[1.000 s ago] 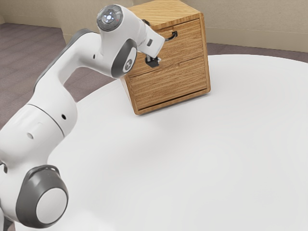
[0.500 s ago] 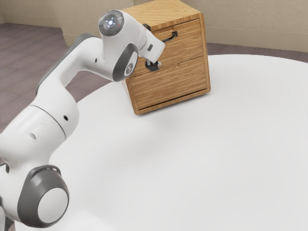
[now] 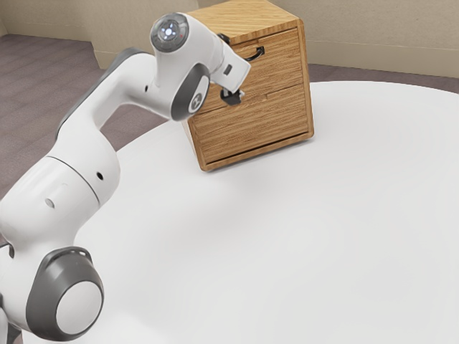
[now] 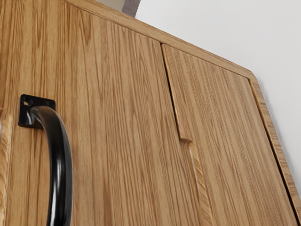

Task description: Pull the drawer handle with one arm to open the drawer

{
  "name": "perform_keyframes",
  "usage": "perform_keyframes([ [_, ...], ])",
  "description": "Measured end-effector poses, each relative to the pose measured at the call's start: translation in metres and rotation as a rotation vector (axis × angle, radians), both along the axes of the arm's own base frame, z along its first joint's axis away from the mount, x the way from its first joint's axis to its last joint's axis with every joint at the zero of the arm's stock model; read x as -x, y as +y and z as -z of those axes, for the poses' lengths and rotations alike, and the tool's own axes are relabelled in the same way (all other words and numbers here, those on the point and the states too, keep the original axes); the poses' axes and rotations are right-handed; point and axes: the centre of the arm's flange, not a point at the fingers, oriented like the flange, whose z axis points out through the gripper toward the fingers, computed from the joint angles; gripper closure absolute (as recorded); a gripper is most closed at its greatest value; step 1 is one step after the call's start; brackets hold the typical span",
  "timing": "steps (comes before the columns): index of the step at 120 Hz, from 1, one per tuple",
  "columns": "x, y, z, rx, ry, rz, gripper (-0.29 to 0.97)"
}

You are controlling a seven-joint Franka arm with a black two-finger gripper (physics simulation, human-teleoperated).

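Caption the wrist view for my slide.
Close-up of the wooden drawer front, its black handle curving from a mounting plate, second drawer front alongside.

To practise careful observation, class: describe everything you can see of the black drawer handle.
The handle is a glossy black arched bar, perhaps metal or plastic. A small square black plate fixes it to the wood-grain front of the upper drawer. The bar bows away from the wood. The drawer looks shut, flush with the cabinet. In the exterior view the tool is at the handle, its fingers around the near part, which runs in behind the hand.
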Motion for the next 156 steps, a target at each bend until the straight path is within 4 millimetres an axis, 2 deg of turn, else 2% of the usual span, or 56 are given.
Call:
perform_keyframes([
  [18,0.001,0.005,-0.005,-0.004,-0.014,-0.006,0.0],
  [30,-0.004,0.008,0.009,-0.002,-0.007,-0.005,0.0],
  [59,-0.01,0.0,0.021,0.007,-0.025,0.016,-0.04],
  [62,-0.011,-0.003,0.021,0.004,-0.027,0.02,0.0],
  [75,-0.013,-0.004,0.025,0.004,-0.027,0.024,0.0],
  [87,-0.014,-0.008,0.026,0.0,-0.028,0.03,-0.05],
  [94,-0.014,-0.01,0.026,-0.002,-0.028,0.032,-0.01],
  [104,-0.015,-0.026,0.024,-0.002,-0.027,0.049,0.03],
  [107,-0.015,-0.031,0.024,-0.001,-0.025,0.054,-0.03],
  [110,-0.015,-0.038,0.023,-0.002,-0.023,0.061,0.0],
  [118,-0.015,-0.05,0.022,-0.015,-0.016,0.062,-0.1],
  [122,-0.015,-0.053,0.021,-0.016,-0.013,0.06,-0.09],
  [128,-0.014,-0.059,0.02,-0.011,-0.006,0.057,0.01],
  [134,-0.013,-0.062,0.018,-0.004,0.003,0.047,-0.01],
  [156,-0.011,-0.069,0.032,0.029,0.063,0.003,-0.02],
])
